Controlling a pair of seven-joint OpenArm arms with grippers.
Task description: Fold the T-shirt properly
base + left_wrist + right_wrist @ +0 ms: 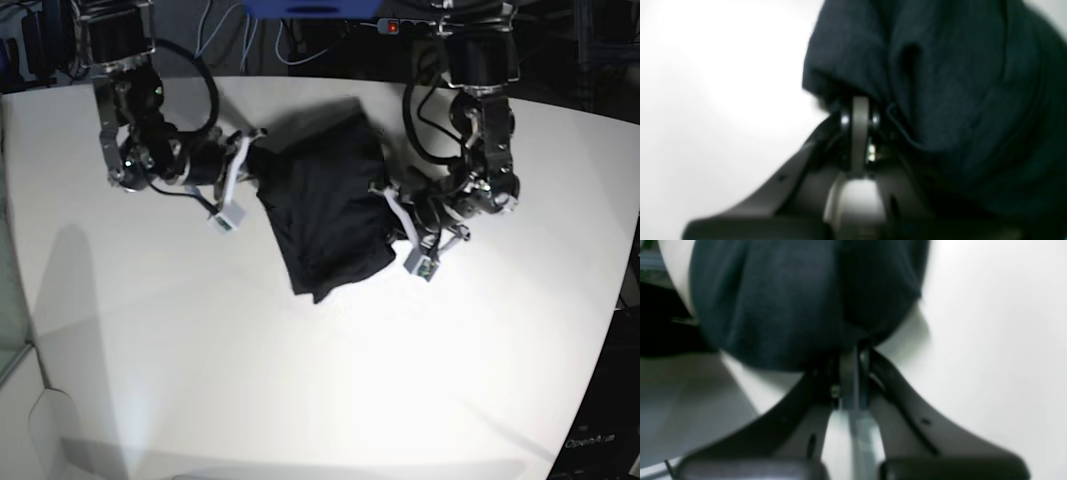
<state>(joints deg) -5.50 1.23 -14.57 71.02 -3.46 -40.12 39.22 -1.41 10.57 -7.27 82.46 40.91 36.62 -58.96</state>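
Note:
The dark charcoal T-shirt [325, 195] hangs folded over the white table [300, 380], held up at two sides. My left gripper [392, 205], on the base view's right, is shut on the shirt's right edge; the left wrist view shows its fingers [860, 110] pinched together under the cloth [957, 100]. My right gripper [252, 150], on the base view's left, is shut on the shirt's upper left edge; the right wrist view shows its fingers [853, 363] closed under the hanging cloth [790, 306].
Cables [290, 50] and dark equipment run along the table's far edge. A red-lit switch [392, 27] sits at the back. The table's left edge [736, 380] shows in the right wrist view, with floor beyond.

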